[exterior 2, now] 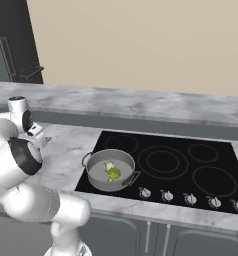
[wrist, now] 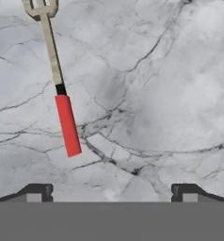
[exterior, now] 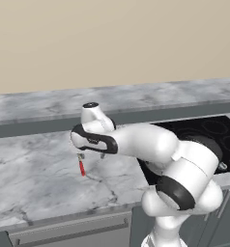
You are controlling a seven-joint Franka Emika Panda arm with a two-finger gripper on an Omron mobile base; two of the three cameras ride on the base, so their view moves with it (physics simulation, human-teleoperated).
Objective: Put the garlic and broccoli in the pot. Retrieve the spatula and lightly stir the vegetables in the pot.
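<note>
From the left base view, the spatula [exterior: 81, 167] lies flat on the marble counter [exterior: 35, 173], well left of the stove [exterior: 208, 135], just under the gripper [exterior: 90, 155].

From the right base view, the pot [exterior 2: 111, 171] sits on the stove's front left ring. The garlic [exterior 2: 109, 166] and broccoli [exterior 2: 114, 174] are inside it, touching.

In the hand view, the fingertips [wrist: 36, 192] stand wide apart and hold nothing. The spatula's red handle is near the left fingertip.
</note>
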